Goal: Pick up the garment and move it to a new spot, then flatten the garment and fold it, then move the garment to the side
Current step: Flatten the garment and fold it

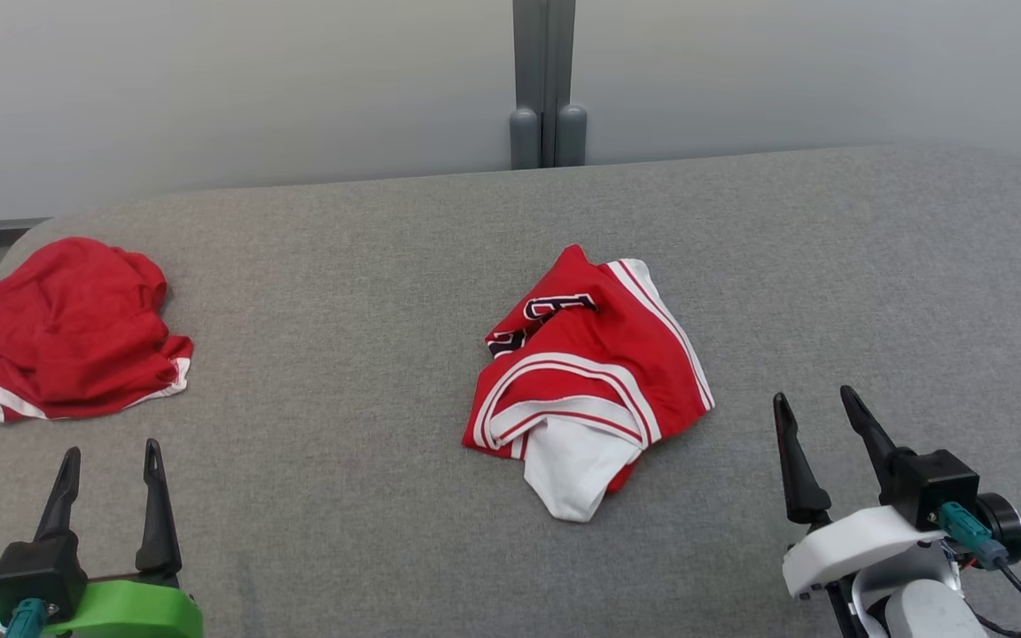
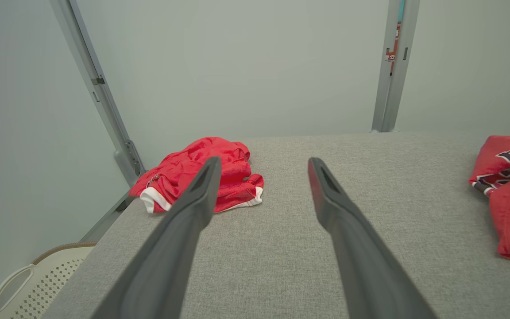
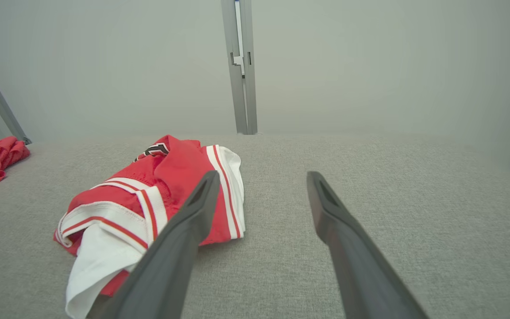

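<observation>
- Head view: left gripper [image 1: 113, 447] has its fingers spread wide and holds nothing.
- Equally wide and empty is the right gripper [image 1: 813, 395].
- Crumpled red-and-white garment [image 1: 586, 372] lies on the grey table [image 1: 342, 221], left of the right gripper and apart from its fingers.
- Ahead of the left gripper, slightly to its left, lies a second red garment [image 1: 67, 328].

Black left claw [image 1: 113, 446] on green mount [image 1: 134, 611], black right claw [image 1: 812, 392] on white mount [image 1: 856, 540]
</observation>
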